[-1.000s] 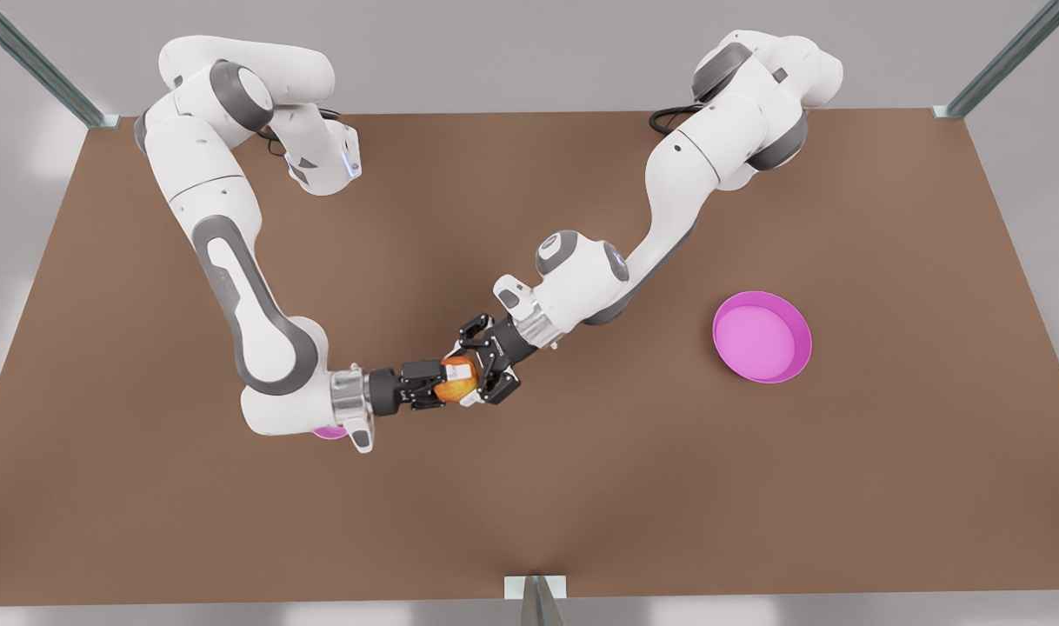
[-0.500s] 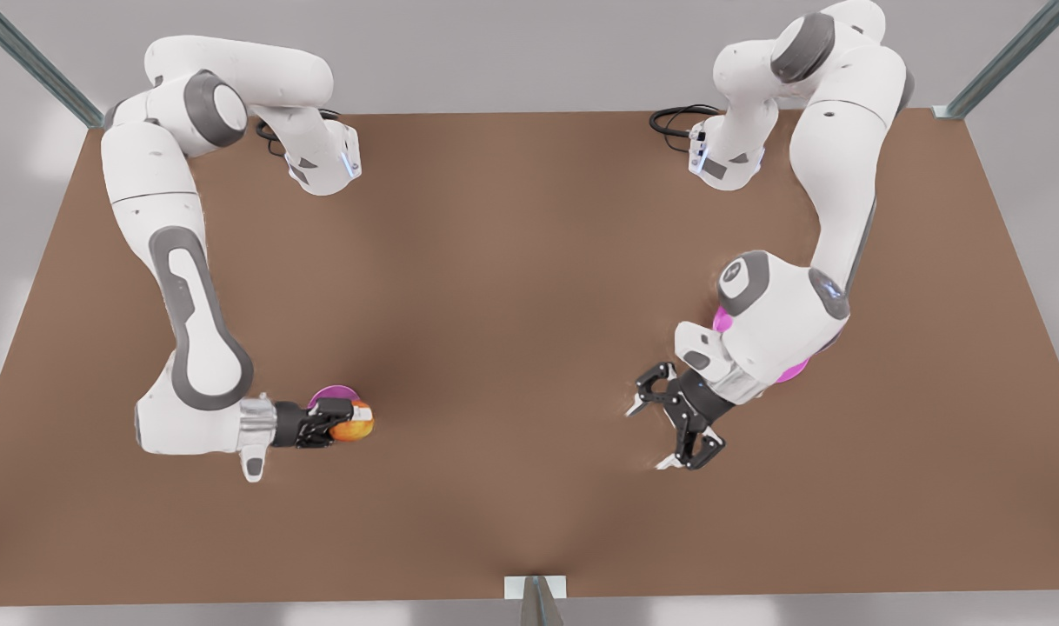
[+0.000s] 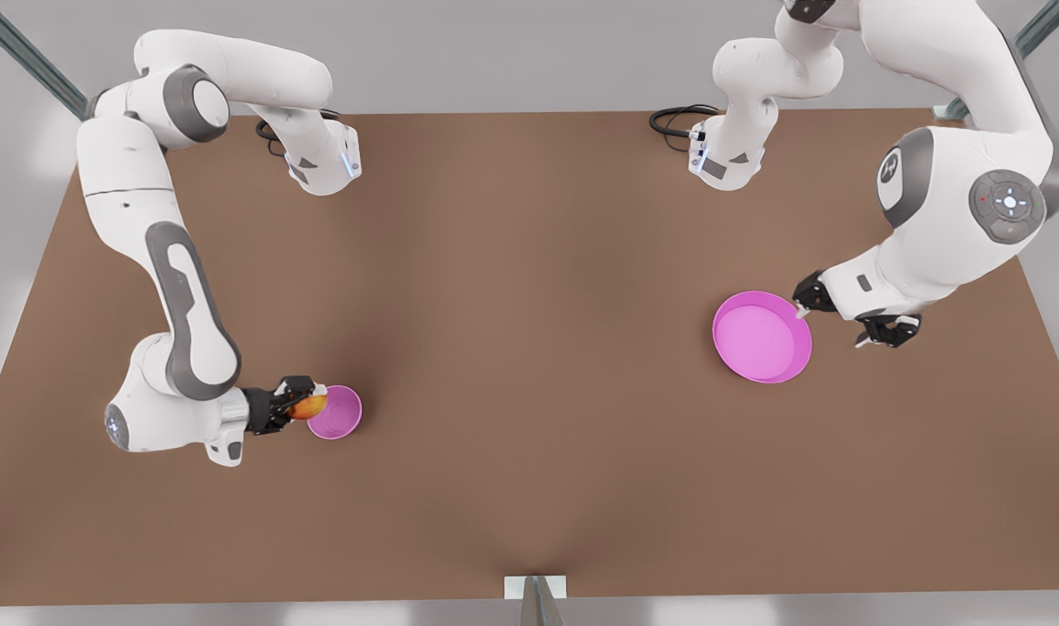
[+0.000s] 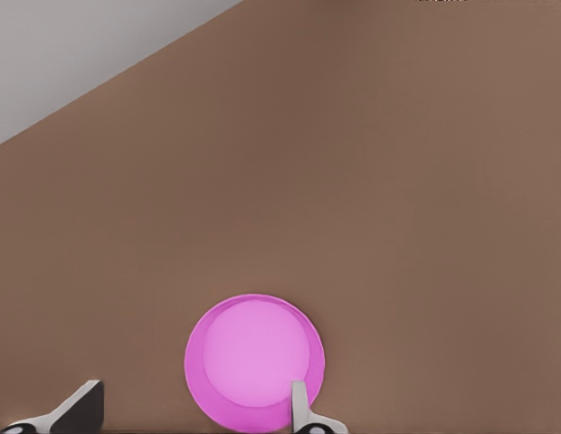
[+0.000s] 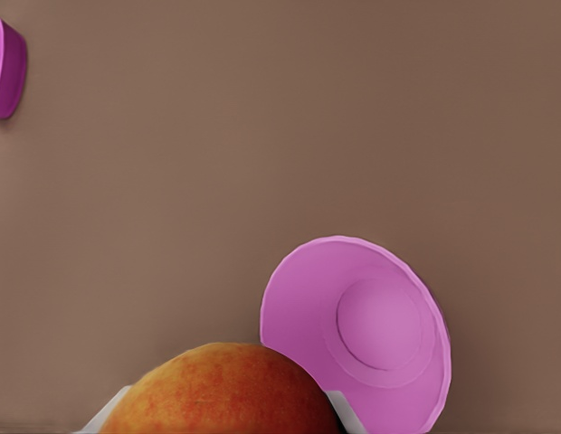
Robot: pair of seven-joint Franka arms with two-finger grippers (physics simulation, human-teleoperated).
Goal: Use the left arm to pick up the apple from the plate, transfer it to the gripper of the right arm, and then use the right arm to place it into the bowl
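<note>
The apple (image 3: pixel 308 406) sits clamped between the fingers of the right gripper (image 3: pixel 296 403), at the front view's left, held just beside the small pink bowl (image 3: pixel 336 412) on the brown table (image 3: pixel 529 348). In the right wrist view the apple (image 5: pixel 222 391) fills the foreground next to the bowl (image 5: pixel 362 330). The left gripper (image 3: pixel 847 316) hangs at the plate's (image 3: pixel 762 336) rim, at the front view's right, fingers (image 4: pixel 300 407) spread apart and empty. No writing is legible anywhere.
</note>
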